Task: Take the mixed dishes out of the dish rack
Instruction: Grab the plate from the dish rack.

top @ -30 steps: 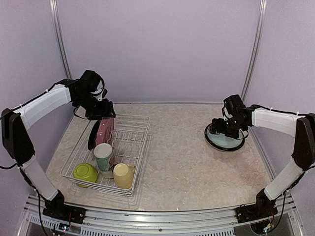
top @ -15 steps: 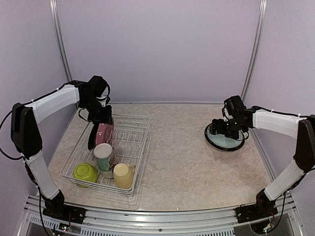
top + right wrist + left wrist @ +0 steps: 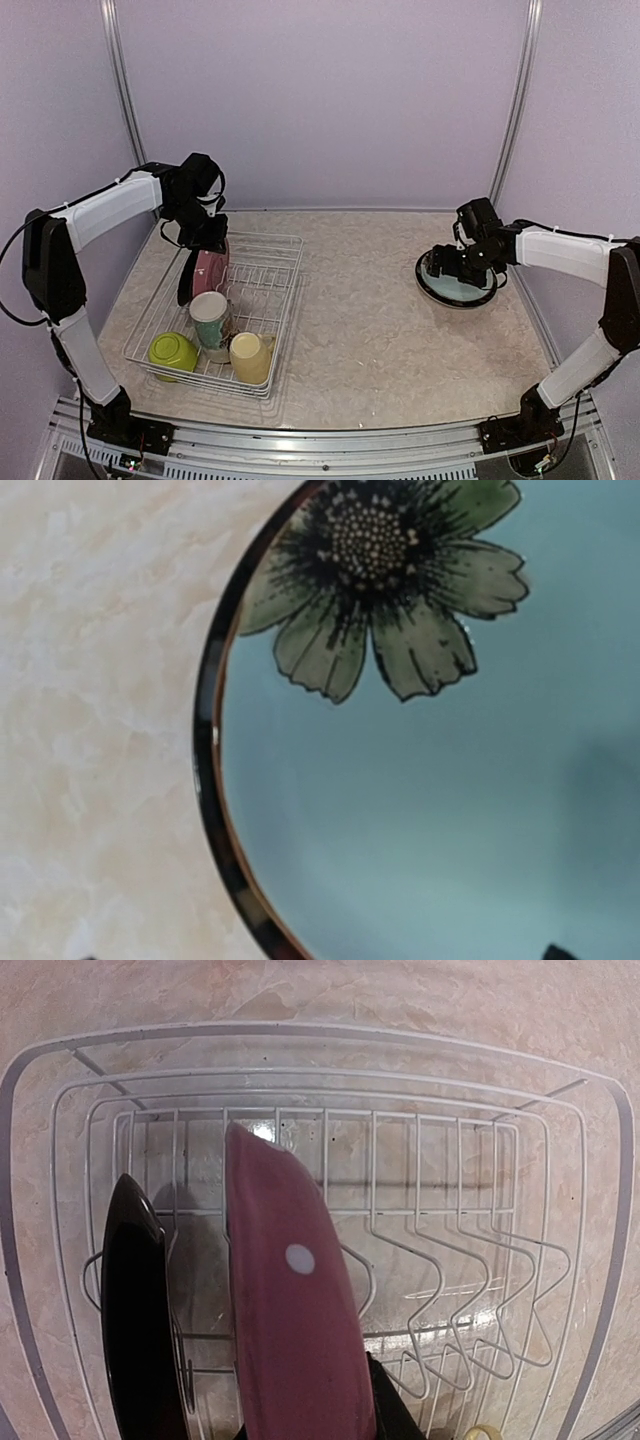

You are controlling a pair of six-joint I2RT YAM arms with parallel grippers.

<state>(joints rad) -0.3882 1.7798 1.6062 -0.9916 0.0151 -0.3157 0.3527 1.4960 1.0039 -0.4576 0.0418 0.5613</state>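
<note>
A pink plate (image 3: 211, 272), black plate (image 3: 188, 278), two mugs (image 3: 210, 318) and a bowl (image 3: 173, 351) are sitting in the dish rack (image 3: 292, 300) at left; one flowered plate (image 3: 455, 290) is lying unloaded at right. Your left gripper (image 3: 213, 240) is straddling the pink plate, clamp uncertain; your right gripper (image 3: 462, 262) is hovering wide open, empty.

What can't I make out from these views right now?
- Left gripper grip on the pink plate: left wrist view, plate and bottom edge mostly hide the fingers; top view, too small.
- Right gripper fingertips: right wrist view, cut off by the bottom edge.
- Mug pattern: top view, too small.
</note>
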